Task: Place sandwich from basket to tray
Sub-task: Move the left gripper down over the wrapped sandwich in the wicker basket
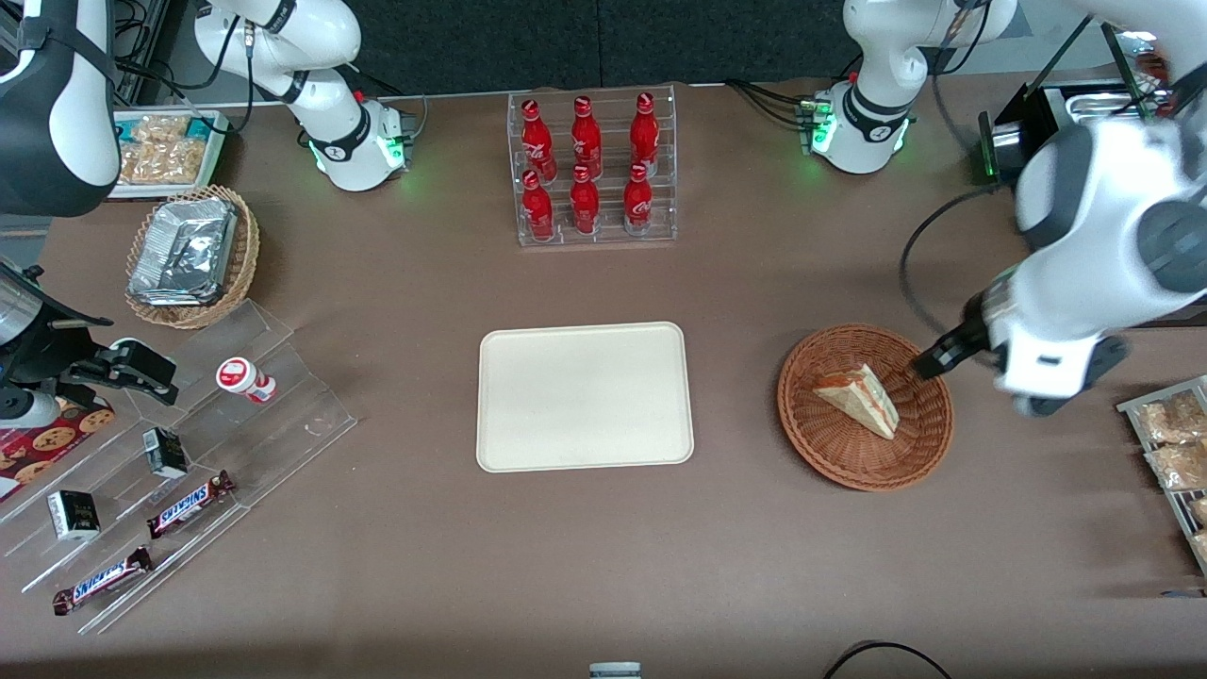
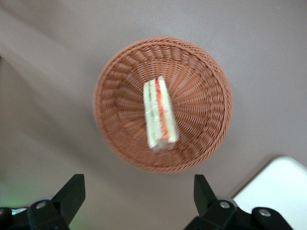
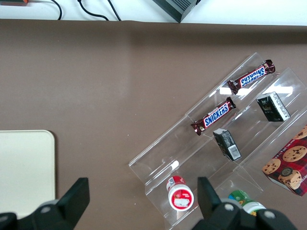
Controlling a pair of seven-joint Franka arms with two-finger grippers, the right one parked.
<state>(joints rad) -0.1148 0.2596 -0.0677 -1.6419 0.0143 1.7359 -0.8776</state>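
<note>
The sandwich [image 1: 860, 397], a white-bread wedge with red and green filling, lies in the round reddish-brown basket [image 1: 830, 443]. The left wrist view shows the sandwich [image 2: 159, 114] lying in the basket [image 2: 201, 86], seen from above. The cream tray [image 1: 585, 396] lies flat at the table's middle, beside the basket toward the parked arm's end; one corner of it shows in the left wrist view [image 2: 273, 187]. My gripper [image 1: 934, 358] hangs above the basket's rim on the working arm's side. In the left wrist view my gripper [image 2: 139, 191] is open and empty, its fingers wide apart.
A clear rack of red bottles [image 1: 591, 170] stands farther from the front camera than the tray. Bagged beige snacks [image 1: 1169, 443] lie at the working arm's end. A clear stepped rack [image 1: 179, 471] with candy bars and a tan basket of foil trays [image 1: 189, 255] lie toward the parked arm's end.
</note>
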